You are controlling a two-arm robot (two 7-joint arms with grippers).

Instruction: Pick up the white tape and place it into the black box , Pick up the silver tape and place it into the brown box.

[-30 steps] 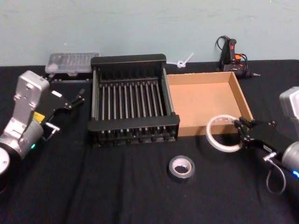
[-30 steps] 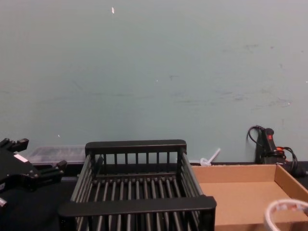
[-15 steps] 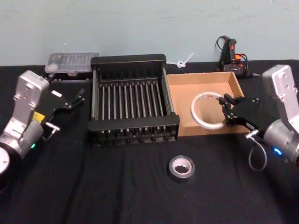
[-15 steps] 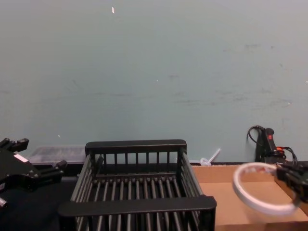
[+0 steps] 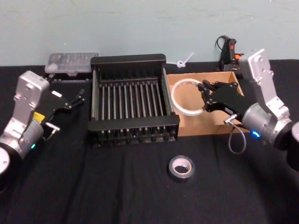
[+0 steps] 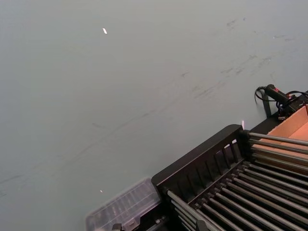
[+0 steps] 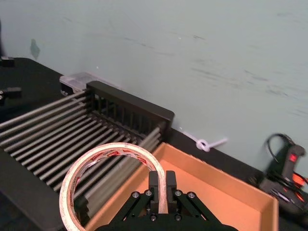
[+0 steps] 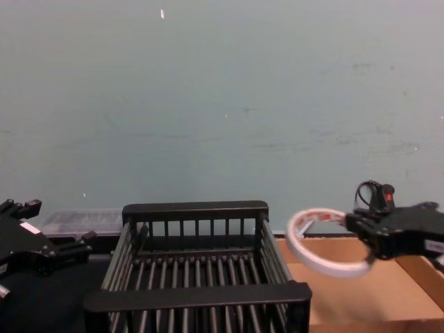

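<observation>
Head view shows the right gripper (image 5: 206, 96) clamped on the rim of the white tape (image 5: 186, 96), holding it in the air over the left part of the brown box (image 5: 205, 119), close to the right wall of the black box (image 5: 132, 127); the ring hides part of the brown box floor, and the rest of both boxes that shows holds nothing. The silver tape (image 5: 181, 167) lies flat on the black table (image 5: 117, 186), nearer than both boxes. The left gripper (image 5: 70, 102) sits left of the black box with its fingers spread, its rear part cut off in the chest view.
</observation>
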